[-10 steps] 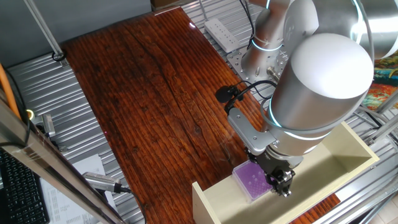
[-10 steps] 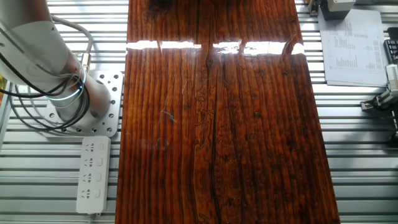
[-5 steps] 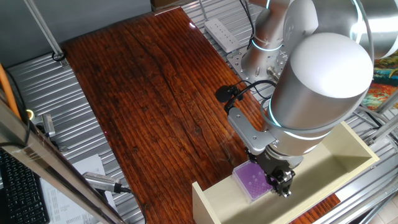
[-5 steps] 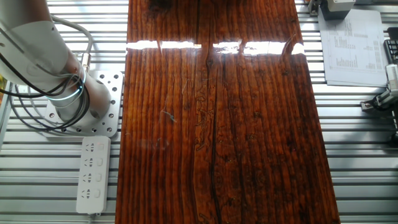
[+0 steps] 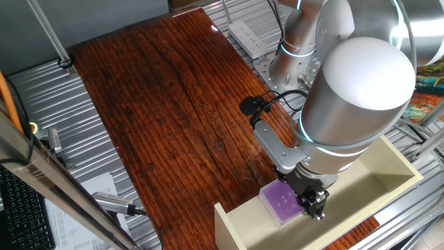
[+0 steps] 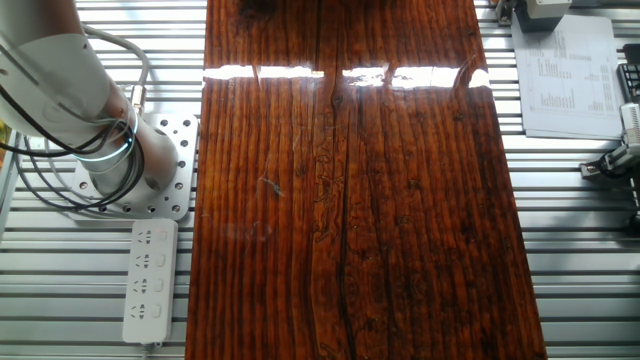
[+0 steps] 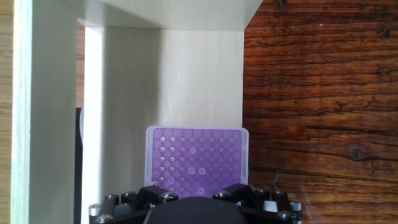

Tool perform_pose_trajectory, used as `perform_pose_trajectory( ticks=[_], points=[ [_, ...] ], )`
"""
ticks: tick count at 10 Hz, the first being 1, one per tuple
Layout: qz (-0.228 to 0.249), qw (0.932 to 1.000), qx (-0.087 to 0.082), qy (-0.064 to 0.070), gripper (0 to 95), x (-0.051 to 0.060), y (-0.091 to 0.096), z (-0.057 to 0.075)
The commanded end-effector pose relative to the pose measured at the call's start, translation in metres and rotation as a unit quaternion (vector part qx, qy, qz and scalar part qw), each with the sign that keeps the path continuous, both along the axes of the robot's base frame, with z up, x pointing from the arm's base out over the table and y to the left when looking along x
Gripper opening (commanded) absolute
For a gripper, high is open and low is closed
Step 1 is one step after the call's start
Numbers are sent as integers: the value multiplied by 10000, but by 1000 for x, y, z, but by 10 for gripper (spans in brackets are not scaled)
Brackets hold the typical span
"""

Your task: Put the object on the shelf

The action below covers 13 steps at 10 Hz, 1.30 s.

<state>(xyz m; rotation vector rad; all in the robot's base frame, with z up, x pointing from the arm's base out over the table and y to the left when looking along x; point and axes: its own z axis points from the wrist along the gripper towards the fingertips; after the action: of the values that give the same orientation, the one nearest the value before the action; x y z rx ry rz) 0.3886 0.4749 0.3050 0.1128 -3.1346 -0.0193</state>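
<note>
The object [image 5: 280, 203], a small flat purple box with pale dots, lies inside the left end of the cream shelf [image 5: 388, 170]. In the hand view the object [image 7: 196, 155] lies flat against a pale inner panel of the shelf [image 7: 124, 93], with its near edge hidden behind the hand. My gripper [image 5: 316, 205] hovers above the shelf at the box's right end. Its black fingers [image 7: 152, 191] are above the box's near edge, and the gripper [image 7: 196, 193] is open. The other fixed view shows only the arm base [image 6: 110, 150].
The shelf stands at the near right end of the dark wooden table [image 5: 159, 104]. A white power strip [image 6: 150, 280] lies on the metal frame beside the arm base. Papers [image 6: 565, 75] and a tool [image 6: 615, 155] sit off the table's far side.
</note>
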Motion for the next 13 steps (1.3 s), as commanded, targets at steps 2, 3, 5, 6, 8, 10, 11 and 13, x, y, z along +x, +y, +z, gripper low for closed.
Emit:
perform_pose_trajectory(
  ticks=[2, 3, 5, 6, 8, 10, 11, 13],
  points=[
    [18, 10000, -2, 7, 760, 0, 0, 0],
    [37, 10000, -2, 6, 760, 0, 0, 0],
    [63, 10000, -77, 2, 950, 0, 0, 0],
    [56, 10000, -80, 0, 950, 0, 0, 0],
    [30, 10000, -55, 4, 950, 0, 0, 0],
    [26, 10000, -58, 0, 950, 0, 0, 0],
    [24, 10000, -57, 3, 950, 0, 0, 1],
    [12, 10000, -48, 1, 950, -1, 0, 3]
  ],
)
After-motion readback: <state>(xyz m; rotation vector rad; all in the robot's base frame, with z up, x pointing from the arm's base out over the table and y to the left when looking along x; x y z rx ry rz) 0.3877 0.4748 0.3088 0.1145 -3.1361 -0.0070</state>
